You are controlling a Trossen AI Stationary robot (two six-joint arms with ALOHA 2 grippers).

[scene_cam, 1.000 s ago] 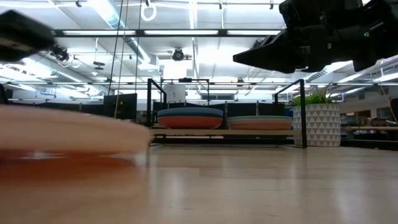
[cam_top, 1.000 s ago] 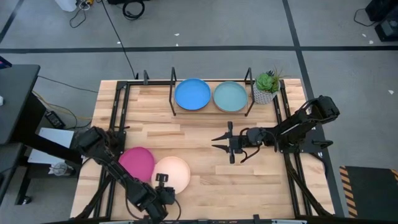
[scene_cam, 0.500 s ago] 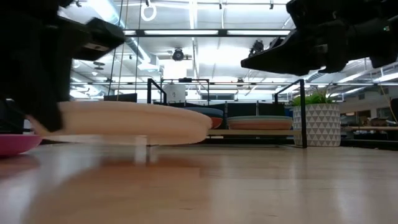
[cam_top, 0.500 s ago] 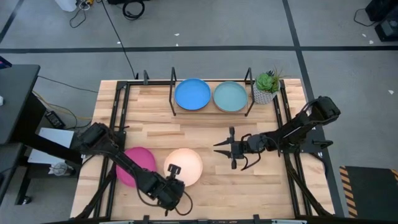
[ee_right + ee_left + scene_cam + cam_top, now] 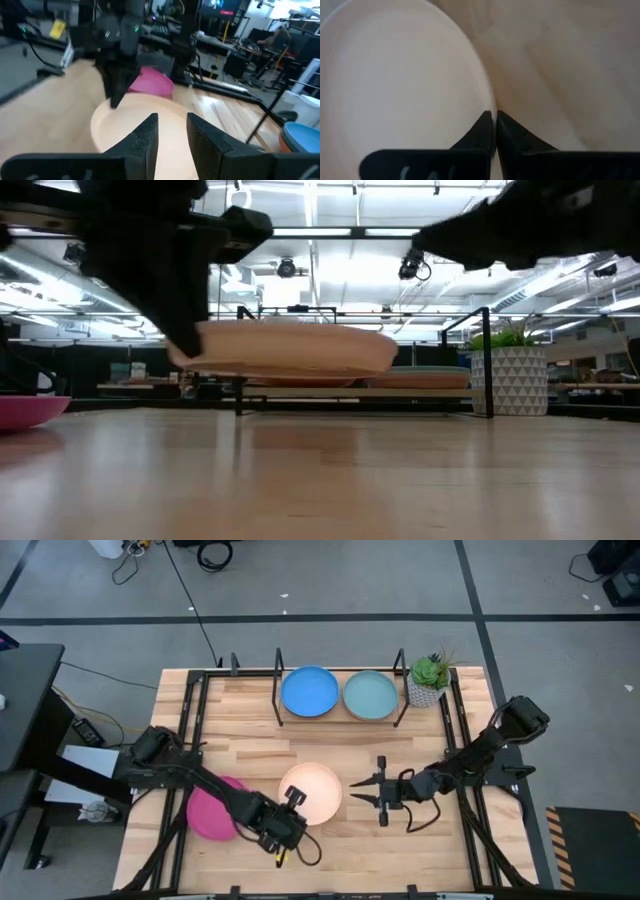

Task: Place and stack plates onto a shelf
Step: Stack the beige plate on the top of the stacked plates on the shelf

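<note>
A cream plate [image 5: 312, 790] hangs above the middle of the table, with my left gripper [image 5: 291, 808] shut on its near-left rim. A magenta plate [image 5: 208, 810] rests flat on the table at the near left. On the shelf [image 5: 277, 700] at the far edge lie a blue plate [image 5: 309, 692] and a light teal plate [image 5: 370, 695], each topping a stack. My right gripper [image 5: 354, 790] is open and level. It points toward the table's left at the cream plate's right rim, a little short of it. My left gripper pinches the cream plate's rim [image 5: 492, 111] between its two fingers, one on the upper face and one beneath. The fingers slant down from the table's near-left side. The plate [image 5: 290, 350] sits about level and clear of the table.
A small potted plant [image 5: 428, 680] stands right of the shelf at the far right corner. Black frame rails [image 5: 190, 740] run along both sides of the table. Bare wood lies between the plates and the shelf.
My left gripper has carried the cream plate up off the table and toward the right and far side, away from the magenta plate, rolling its wrist on the way. My right gripper has swung toward the near edge, closer to the cream plate, and is still open.
</note>
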